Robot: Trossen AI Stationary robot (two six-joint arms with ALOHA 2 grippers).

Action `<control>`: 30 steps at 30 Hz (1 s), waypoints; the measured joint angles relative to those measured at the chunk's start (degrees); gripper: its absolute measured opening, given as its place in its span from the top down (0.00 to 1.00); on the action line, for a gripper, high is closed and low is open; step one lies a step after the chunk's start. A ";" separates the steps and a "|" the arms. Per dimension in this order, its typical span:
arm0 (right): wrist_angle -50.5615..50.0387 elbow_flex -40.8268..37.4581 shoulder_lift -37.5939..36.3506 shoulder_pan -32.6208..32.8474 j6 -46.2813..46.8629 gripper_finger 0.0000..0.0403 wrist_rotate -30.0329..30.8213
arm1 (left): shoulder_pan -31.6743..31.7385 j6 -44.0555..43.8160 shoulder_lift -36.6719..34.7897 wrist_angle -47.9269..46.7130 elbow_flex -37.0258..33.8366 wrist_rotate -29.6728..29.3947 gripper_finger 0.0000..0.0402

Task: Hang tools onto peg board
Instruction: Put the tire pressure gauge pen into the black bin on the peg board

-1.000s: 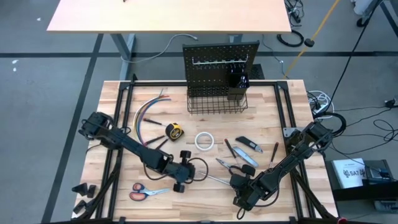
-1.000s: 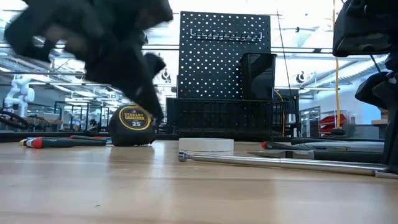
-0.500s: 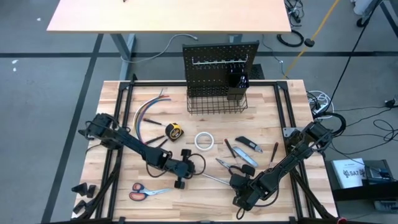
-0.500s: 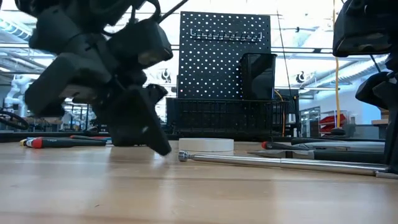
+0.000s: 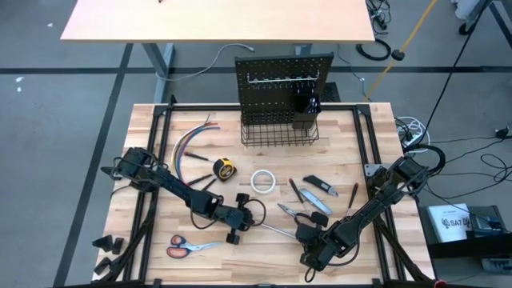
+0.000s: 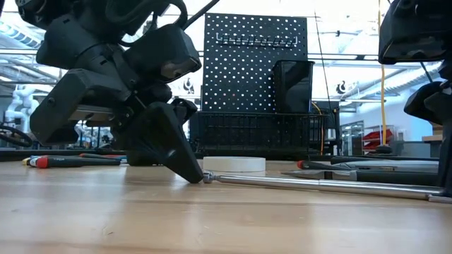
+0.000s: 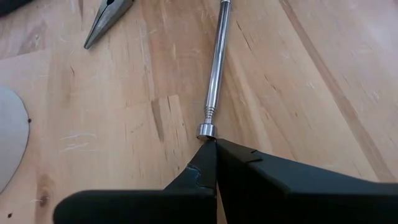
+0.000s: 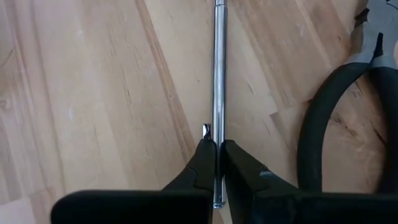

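Tools are lying scattered over the tan wooden tabletop [image 5: 160, 128] in the high view, well apart from the upright black perforated peg board [image 5: 284, 76]; one of them, a slim silver telescoping rod [image 5: 278, 231], is stretching between the left gripper [image 5: 257, 225] and the right gripper [image 5: 302, 235], so the picking-up step appears to be in hand. The low view is showing what the overhead cannot: the rod [image 6: 318, 184] is lying flat on the wood, with the left gripper [image 6: 195, 176] slanting down to its capped end. The left wrist view is showing that pincer [image 7: 214, 149] pressed together, its tips just meeting the rod's cap [image 7: 206, 131] rather than enclosing it. The right wrist view is showing the right pincer [image 8: 217, 152] pinching the rod's shaft [image 8: 219, 62] beside black looped plier handles [image 8: 323, 124]. Next, I judge, comes a fresh grip on the rod by the left gripper.
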 joint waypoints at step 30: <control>1.62 -0.02 -0.09 -2.29 -2.01 0.98 -3.21 | 0.31 -0.32 0.07 -4.44 0.17 3.52 1.00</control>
